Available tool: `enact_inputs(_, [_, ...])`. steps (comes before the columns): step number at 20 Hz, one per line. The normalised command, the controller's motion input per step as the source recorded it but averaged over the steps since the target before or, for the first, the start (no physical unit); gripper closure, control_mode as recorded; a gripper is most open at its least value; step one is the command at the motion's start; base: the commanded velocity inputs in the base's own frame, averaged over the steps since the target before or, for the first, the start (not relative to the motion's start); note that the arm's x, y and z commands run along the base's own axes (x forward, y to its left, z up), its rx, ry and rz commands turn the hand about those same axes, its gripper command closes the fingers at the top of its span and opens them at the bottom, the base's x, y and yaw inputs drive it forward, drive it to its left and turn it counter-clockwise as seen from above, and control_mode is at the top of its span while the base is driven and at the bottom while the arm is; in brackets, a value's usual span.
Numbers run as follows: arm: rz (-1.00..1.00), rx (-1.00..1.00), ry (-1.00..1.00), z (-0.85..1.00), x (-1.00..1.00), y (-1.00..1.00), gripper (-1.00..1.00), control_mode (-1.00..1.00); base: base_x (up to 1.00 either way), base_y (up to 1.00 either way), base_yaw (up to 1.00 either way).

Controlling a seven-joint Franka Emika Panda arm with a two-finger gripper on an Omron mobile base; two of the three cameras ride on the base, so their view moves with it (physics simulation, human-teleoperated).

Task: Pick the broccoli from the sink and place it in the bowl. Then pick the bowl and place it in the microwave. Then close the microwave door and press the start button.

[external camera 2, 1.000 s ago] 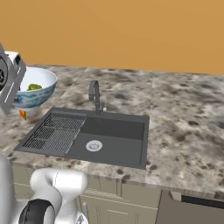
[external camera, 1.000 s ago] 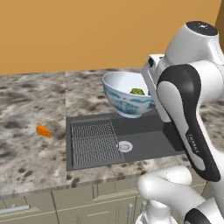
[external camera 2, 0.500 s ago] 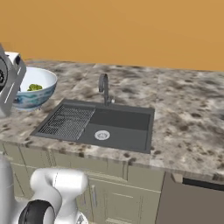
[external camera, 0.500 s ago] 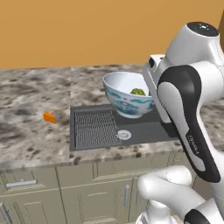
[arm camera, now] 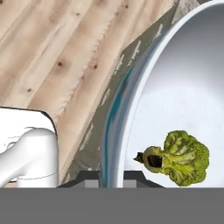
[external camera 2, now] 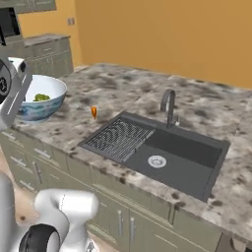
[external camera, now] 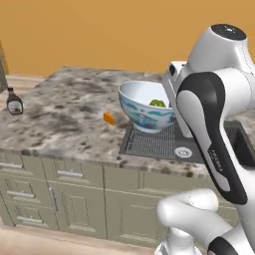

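Inside the white, blue-green-patterned bowl [external camera: 147,109], toward 4 o'clock in hand view, lies the lumpy yellow-green broccoli [arm camera: 180,157]; bowl is lifted above the counter [external camera: 60,119]; gripper [arm camera: 112,178] jaws nearly closed, pinching the bowl's rim.

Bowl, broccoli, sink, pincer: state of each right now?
bowl: upright, lifted clear of the counter, rim gripped by the pincer.
broccoli: lying inside the bowl.
sink: basin holds nothing, rack on its left side.
pincer: shut on the bowl's rim.
small orange object: lying on the counter, untouched.
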Motion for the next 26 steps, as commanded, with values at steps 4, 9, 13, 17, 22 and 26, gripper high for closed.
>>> enact_inputs(4, [0.0,0.0,0.0,0.0,0.0,0.0,1.0,1.0,0.0,0.36,0.65])
enact_inputs(9, [0.0,0.0,0.0,0.0,0.0,0.0,1.0,1.0,0.0,0.62,0.67])
enact_inputs(13, [0.0,0.0,0.0,0.0,0.0,0.0,1.0,1.0,0.15,0.65,0.64])
enact_inputs(17, [0.0,0.0,0.0,0.0,0.0,0.0,1.0,1.0,0.57,0.66,0.54])
enact_inputs(22, [0.0,0.0,0.0,0.0,0.0,0.0,1.0,1.0,0.95,0.64,0.46])
enact_inputs(26, [0.0,0.0,0.0,0.0,0.0,0.0,1.0,1.0,1.0,0.64,0.43])
